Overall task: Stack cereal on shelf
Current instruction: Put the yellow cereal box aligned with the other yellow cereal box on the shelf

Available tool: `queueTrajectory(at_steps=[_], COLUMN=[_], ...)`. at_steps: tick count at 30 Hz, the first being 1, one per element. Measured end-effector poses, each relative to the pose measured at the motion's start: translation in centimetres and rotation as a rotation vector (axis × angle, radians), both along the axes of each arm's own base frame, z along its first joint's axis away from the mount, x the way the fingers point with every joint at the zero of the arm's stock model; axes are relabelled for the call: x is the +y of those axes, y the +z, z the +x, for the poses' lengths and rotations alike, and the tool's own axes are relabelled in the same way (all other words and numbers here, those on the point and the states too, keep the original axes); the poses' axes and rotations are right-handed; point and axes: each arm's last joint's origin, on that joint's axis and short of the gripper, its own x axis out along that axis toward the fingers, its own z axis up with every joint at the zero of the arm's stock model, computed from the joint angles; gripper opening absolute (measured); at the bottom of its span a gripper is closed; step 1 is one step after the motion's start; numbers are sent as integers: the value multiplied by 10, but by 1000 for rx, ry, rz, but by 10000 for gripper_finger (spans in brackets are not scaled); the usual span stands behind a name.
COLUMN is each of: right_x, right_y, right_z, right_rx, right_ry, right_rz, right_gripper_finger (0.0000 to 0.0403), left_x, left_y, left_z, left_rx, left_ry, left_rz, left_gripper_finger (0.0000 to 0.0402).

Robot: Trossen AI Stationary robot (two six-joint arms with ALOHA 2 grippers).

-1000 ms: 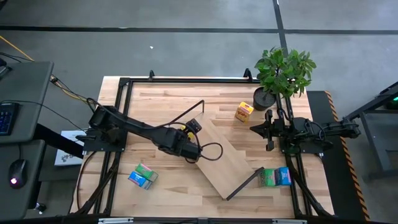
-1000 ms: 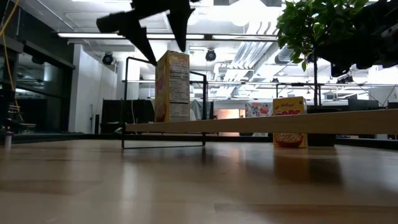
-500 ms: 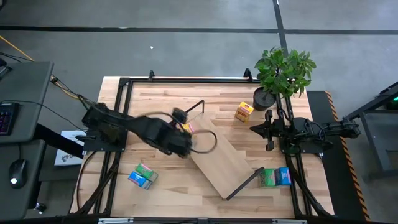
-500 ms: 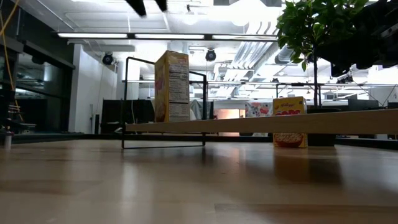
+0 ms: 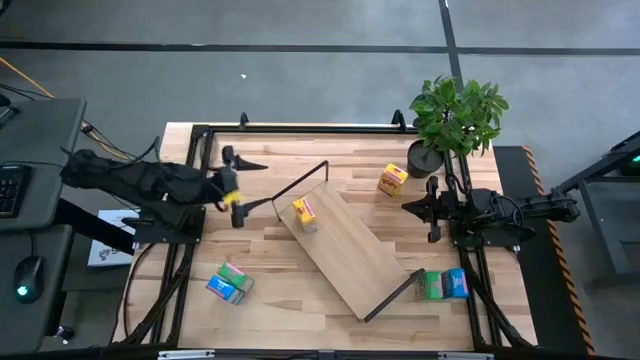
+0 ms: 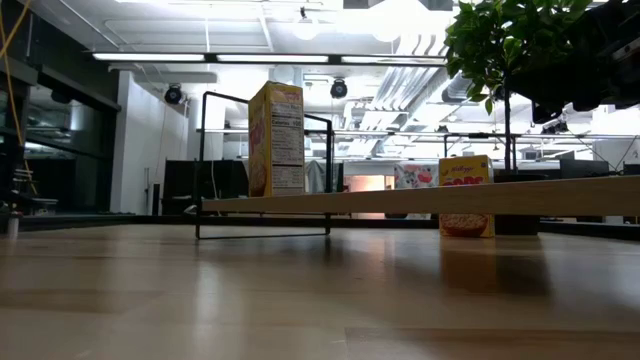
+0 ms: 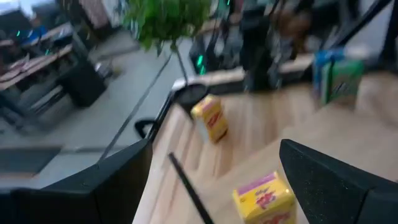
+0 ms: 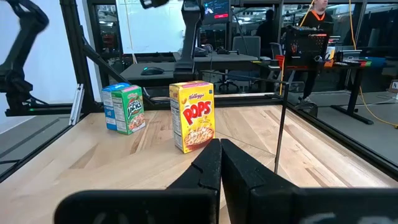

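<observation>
A yellow cereal box (image 5: 304, 212) stands upright on the far left end of the shelf (image 5: 358, 258), a light-wood board lying at a slant across the table; the low view shows the box (image 6: 277, 138) on the board (image 6: 430, 199). My left gripper (image 5: 249, 192) hangs open over the table's left part, clear of the box and touching nothing; its wrist view looks between the open fingers (image 7: 214, 155) at the box (image 7: 264, 199). My right gripper (image 5: 432, 212) waits shut at the right edge, its fingers closed together (image 8: 219, 163).
A second yellow box (image 5: 393, 179) stands on the table by the potted plant (image 5: 455, 115) at the far right. Green and blue boxes lie near the left near corner (image 5: 230, 283) and by the shelf's right end (image 5: 443, 284). Black wire frames (image 5: 300, 183) rise at the shelf's ends.
My left gripper has risen from just above the yellow box on the shelf and drawn back toward the table's left edge, staying open. The box has stayed upright on the shelf's end.
</observation>
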Motion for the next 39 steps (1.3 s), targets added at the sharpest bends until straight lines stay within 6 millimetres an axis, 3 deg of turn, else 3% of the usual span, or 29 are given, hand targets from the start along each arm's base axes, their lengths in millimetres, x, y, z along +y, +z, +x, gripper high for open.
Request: queueTrajectory(at_steps=[6,15,18,24,31,39], right_x=[0,0,0,-2,-3,3], right_y=[0,0,1,18,43,42], right_z=[0,0,0,-2,-6,14], right_rx=[0,7,-10,-208,-462,-420], right_ry=[0,-3,1,-33,-52,77], right_rz=[0,-107,-23,237,222,233], right_gripper_finger=[0,0,0,0,0,0], left_x=[18,32,35,35,35,35], left_y=[-44,-99,-112,-117,-116,-116], left_z=[-15,-9,-10,-11,-11,-11], left_rx=[-156,-250,-281,-307,-310,-310], left_ry=[-110,-268,-276,-276,-273,-271], left_rz=[-80,-126,-122,-115,-99,-98], left_gripper_finger=[344,344,344,344,344,344])
